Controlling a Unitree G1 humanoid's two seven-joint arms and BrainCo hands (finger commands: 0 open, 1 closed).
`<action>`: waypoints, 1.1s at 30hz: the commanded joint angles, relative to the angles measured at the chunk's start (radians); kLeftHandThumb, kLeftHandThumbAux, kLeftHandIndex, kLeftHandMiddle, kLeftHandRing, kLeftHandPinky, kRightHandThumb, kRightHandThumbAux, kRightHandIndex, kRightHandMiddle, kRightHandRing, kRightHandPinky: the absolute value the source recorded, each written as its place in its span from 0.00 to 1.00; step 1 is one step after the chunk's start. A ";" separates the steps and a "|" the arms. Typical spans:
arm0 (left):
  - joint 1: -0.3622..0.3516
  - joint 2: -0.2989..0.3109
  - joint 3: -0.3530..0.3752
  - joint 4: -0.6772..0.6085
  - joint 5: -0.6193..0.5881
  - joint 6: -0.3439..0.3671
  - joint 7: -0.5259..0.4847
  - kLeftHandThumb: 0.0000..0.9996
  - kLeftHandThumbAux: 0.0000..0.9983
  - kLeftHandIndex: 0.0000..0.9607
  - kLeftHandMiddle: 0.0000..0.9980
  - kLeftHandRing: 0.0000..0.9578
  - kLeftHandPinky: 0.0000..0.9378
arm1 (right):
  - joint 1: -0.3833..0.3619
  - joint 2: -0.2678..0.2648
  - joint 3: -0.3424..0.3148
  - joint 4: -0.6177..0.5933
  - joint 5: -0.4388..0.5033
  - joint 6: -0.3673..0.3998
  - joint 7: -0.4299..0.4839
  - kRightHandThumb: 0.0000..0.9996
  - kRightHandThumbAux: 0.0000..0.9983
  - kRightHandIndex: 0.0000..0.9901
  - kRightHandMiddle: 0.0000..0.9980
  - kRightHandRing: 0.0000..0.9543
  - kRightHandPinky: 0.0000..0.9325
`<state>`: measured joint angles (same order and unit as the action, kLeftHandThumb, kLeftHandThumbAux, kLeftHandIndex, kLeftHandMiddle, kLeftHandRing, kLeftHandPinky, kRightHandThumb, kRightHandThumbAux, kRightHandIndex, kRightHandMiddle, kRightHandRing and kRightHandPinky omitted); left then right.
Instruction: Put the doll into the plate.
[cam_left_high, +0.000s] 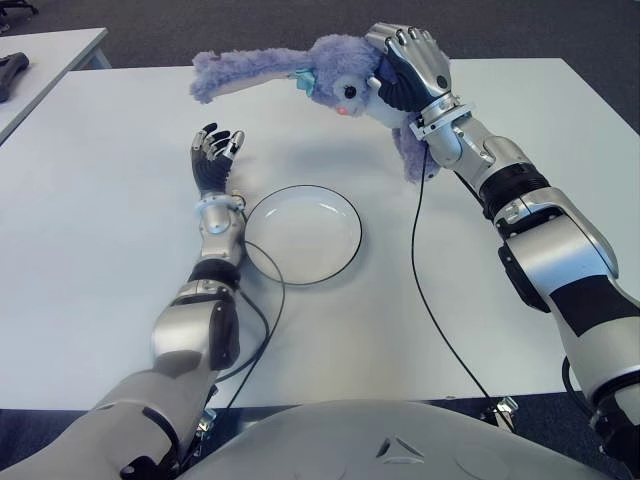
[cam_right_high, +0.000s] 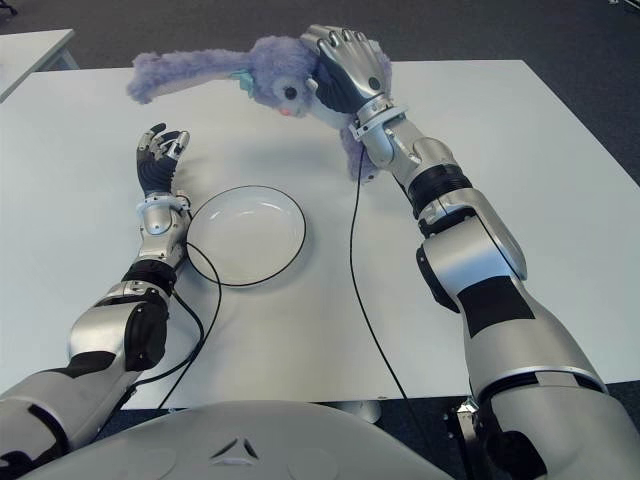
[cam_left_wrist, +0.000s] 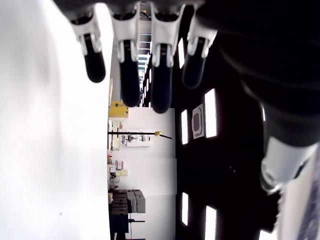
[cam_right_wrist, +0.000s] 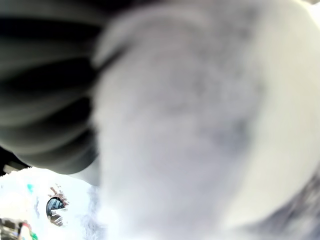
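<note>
While airborne, doll (cam_left_high: 330, 85) fills right robot hand (cam_left_high: 408, 62).

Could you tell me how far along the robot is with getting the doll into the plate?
Done: the right hand has grasped the purple doll and holds it in the air above the far part of the table. In hand: carrying it; the doll is beyond the plate, not over it. Left: bring it above the white plate, which holds nothing, and release. The left hand shows open beside the plate's left rim.
</note>
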<state>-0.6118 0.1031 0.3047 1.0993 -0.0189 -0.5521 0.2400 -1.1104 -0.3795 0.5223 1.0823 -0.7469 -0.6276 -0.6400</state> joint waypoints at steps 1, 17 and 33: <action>0.302 -0.096 0.025 0.192 -0.030 0.025 0.008 0.00 0.62 0.24 0.33 0.31 0.20 | -0.054 -0.002 -0.017 -0.085 0.000 -0.080 -0.004 0.71 0.71 0.44 0.81 0.84 0.82; 0.299 -0.101 0.026 0.196 -0.032 0.027 -0.001 0.00 0.58 0.22 0.31 0.29 0.18 | 0.003 0.030 -0.048 -0.261 0.062 -0.165 0.122 0.71 0.71 0.45 0.83 0.86 0.83; 0.290 -0.110 0.018 0.196 -0.022 0.042 0.029 0.00 0.57 0.21 0.31 0.30 0.19 | 0.039 0.050 -0.068 -0.339 0.165 -0.211 0.323 0.72 0.71 0.45 0.84 0.87 0.87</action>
<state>-0.6139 0.0985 0.3036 1.0997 -0.0187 -0.5496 0.2400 -1.1045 -0.3440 0.4836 0.7913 -0.6511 -0.8077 -0.4069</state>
